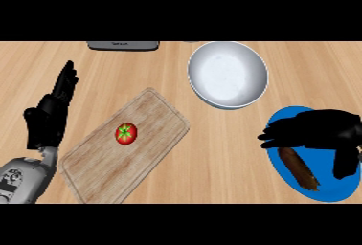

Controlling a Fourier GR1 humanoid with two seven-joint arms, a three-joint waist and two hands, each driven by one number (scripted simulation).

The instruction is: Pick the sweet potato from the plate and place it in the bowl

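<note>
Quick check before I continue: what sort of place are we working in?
Most likely a kitchen counter: a wooden top carrying a cutting board with a tomato, a white bowl and a blue plate holding a sweet potato.

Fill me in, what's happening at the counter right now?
The right hand is over the blue plate, fingers nearly straight just above the sweet potato, which lies on the plate, not yet lifted. Whether the fingers touch it is hard to tell. The white bowl sits beyond the plate with nothing in it. The left hand rests open at the left edge, fingers up. A tomato sits on the cutting board, untouched.
</note>
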